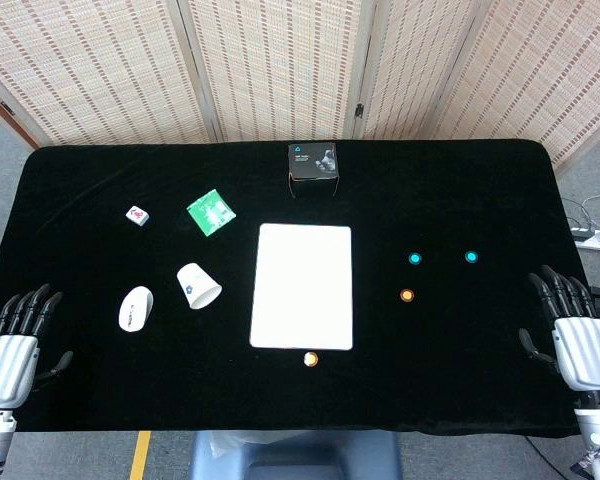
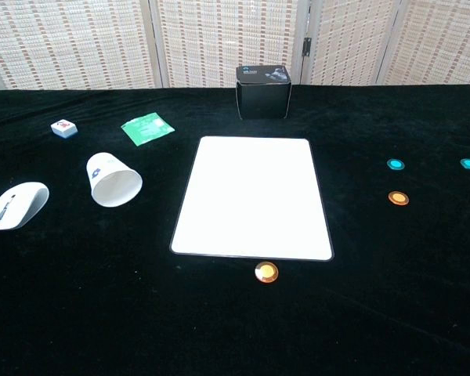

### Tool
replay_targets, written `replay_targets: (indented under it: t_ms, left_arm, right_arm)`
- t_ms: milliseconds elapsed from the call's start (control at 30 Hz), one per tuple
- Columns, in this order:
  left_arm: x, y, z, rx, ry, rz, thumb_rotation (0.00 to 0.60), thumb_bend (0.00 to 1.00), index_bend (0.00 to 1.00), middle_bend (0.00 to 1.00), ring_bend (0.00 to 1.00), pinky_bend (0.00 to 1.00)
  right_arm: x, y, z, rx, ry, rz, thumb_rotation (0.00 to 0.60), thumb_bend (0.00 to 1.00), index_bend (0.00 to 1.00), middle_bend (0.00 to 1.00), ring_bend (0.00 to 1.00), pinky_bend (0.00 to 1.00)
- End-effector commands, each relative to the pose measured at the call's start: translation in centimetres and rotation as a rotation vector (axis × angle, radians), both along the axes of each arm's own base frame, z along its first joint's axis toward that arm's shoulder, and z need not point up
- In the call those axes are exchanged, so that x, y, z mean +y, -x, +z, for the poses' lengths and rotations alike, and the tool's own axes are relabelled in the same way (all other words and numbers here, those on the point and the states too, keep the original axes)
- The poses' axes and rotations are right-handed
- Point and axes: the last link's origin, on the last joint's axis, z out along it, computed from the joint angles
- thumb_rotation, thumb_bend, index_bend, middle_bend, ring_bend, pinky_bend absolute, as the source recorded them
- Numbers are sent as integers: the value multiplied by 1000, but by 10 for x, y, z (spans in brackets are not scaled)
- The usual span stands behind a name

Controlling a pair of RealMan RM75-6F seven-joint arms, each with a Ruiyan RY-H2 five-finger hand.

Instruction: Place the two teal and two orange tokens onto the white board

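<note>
- left hand (image 1: 12, 345) and right hand (image 1: 576, 335): raised over near worktop corners, fingers spread, nothing held.
- orange token (image 2: 266, 272): just beside white board (image 2: 251, 196) near edge.
- second orange token (image 2: 398, 198), two teal tokens (image 2: 395, 164) (image 2: 469, 164): right of board, apart.

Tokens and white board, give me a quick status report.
Left hand and right hand open, holding nothing. Two teal tokens and two orange tokens all off the white board. Nothing blocking.

Box (image 1: 313, 162) print illegible; both forearms cropped (head view).
</note>
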Motion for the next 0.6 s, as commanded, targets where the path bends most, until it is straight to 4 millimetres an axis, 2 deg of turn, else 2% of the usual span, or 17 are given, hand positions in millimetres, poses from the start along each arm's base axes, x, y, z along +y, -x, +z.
replay_targets:
  t_ms: [33,400,600]
  left_arm:
    - [0,0,-1,0,2,0,600,329,53,0,31,0]
    - [-2,2,-3,14,15,12,600,328,55,0,31,0]
    - [-2,3,-4,14,23,19,600,328,55,0,31,0]
  right_arm:
    - [2,1,3,2,6,-8,600,441,37,36,0,0]
    - [2,4,2,-2,-23,-30,600,441,37,36,0,0]
    - [-6,6,-5,-9,-69,-48,600,441,36,36,0,0]
